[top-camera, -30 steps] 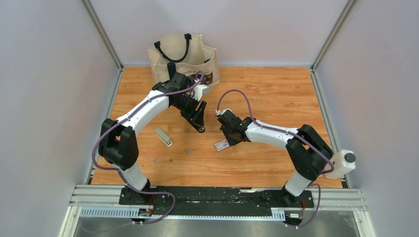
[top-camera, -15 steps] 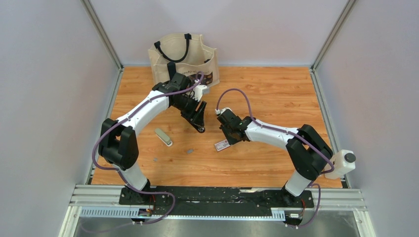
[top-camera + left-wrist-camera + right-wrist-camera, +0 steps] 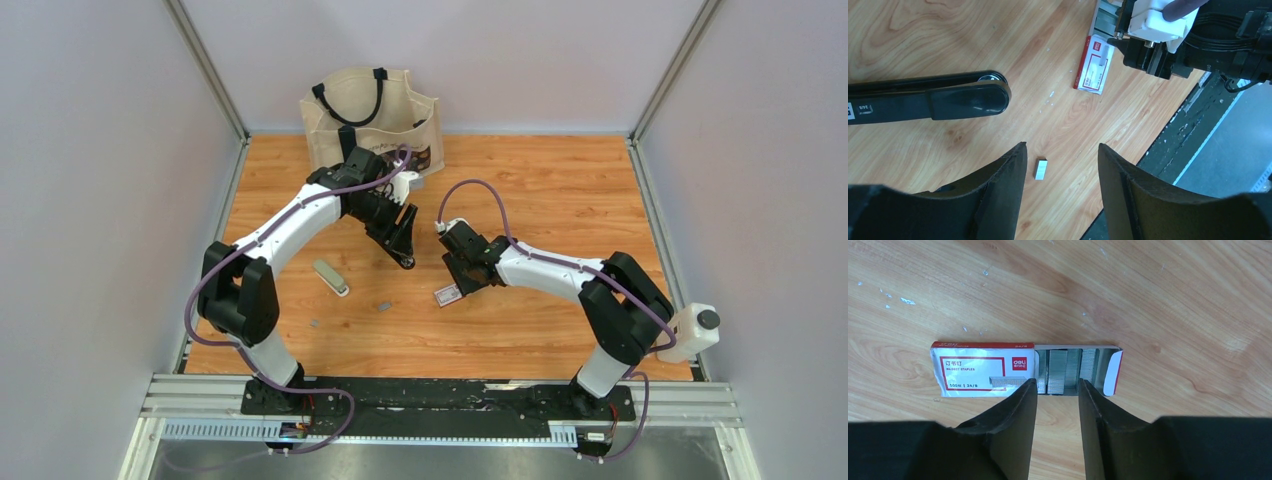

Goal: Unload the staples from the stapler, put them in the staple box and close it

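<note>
The small elongated stapler (image 3: 330, 277), dull grey-green over a pale base, lies on the wooden table (image 3: 560, 180). It sits well apart from the flat red-and-white cardboard staple box (image 3: 983, 371), on the left arm's side of it, and neither gripper touches it. A short silvery strip of staples (image 3: 1040, 169) lies between stapler and box, about midway. The right gripper (image 3: 1057, 382) hangs just over the box's slid-out tray, jaws apart and clamped on nothing. The left gripper (image 3: 1060, 146), also apart and empty, hovers above the loose strip. One risk, as I judge it, is that the right gripper catches the tray and scatters fresh strips among the unloaded ones. Another is that the thin strip skids away flat under closing fingers. The two grippers also look near enough beside the box to knock together. The right wrist view best shows the tray open with its packed silvery rows (image 3: 1058, 371). The left wrist view clearly shows the stapler as a long black round-ended bar (image 3: 948, 100). The top view also shows the stapler.
</note>
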You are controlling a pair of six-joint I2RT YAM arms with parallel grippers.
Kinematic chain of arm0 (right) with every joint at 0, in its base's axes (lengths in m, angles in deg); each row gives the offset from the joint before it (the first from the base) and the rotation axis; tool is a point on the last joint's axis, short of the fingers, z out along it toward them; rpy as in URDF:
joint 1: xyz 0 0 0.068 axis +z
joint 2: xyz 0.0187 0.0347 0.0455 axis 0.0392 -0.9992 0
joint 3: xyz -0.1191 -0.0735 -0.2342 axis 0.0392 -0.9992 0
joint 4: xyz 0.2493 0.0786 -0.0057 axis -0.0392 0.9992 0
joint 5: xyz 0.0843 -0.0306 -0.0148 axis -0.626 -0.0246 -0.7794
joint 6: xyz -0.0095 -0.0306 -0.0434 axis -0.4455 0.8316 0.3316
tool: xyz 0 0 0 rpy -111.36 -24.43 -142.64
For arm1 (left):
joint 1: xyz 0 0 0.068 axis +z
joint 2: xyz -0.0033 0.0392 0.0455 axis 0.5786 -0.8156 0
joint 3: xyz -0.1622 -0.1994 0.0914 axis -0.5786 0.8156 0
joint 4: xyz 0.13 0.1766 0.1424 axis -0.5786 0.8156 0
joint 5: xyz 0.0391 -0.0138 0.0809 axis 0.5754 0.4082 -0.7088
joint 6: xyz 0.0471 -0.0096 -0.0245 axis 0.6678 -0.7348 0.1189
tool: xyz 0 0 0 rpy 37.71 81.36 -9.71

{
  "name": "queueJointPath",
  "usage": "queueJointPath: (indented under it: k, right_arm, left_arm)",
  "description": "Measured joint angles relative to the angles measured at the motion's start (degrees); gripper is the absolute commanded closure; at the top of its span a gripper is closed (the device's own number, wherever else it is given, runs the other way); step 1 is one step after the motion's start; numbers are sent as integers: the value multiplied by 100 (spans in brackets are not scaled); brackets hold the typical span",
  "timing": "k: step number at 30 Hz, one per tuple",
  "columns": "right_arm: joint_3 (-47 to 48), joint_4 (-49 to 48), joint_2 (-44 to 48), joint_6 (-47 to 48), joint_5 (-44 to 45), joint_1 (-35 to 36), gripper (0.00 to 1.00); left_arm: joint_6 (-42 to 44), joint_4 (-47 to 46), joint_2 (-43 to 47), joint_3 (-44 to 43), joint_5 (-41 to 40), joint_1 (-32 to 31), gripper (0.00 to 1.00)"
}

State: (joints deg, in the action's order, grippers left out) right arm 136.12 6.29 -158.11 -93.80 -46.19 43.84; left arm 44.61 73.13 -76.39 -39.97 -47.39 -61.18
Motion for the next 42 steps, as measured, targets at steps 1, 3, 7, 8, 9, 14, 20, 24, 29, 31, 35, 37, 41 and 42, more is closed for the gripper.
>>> queueJointPath:
  k: [1,3,7,8,9,14,20,24,29,31,35,37,41,42]
  right_arm:
    - [0,0,0,-2,0,0,60]
    - [0,-2,0,-2,0,0,60]
    - [0,-4,2,-4,2,0,62]
    - [0,-4,2,-4,4,0,62]
    - [0,-7,4,-4,4,0,62]
    - [0,-28,223,-42,4,-39,64]
    - [109,-79,496,-181,-50,-492,66]
    - [188,-103,490,-299,-70,-863,64]
    - [138,-208,461,-507,-533,-1250,63]
    - [142,-282,365,-553,-649,-1325,64]
    - [365,-289,-90,-588,-804,-1381,66]
    - [557,-284,-356,-588,-837,-1381,67]
    - [870,-245,-782,-588,-841,-1364,68]
    - [872,-229,-820,-588,-839,-1364,68]
  left_arm:
    - [0,0,11,0,0,0,38]
    - [0,0,26,0,0,0,37]
    - [0,0,44,0,0,0,38]
    - [0,0,44,0,0,0,38]
    - [0,0,44,0,0,0,38]
    - [0,0,44,2,0,0,38]
    - [28,13,44,2,-24,0,37]
    - [295,212,44,0,-59,-2,35]
    - [879,741,44,4,-297,-136,35]
    - [1008,831,44,44,-369,-175,35]
    - [1145,962,44,146,-496,-203,35]
    - [1165,988,48,153,-511,-203,35]
    - [1185,1025,85,153,-575,-201,35]
    - [1189,1029,103,153,-599,-201,35]
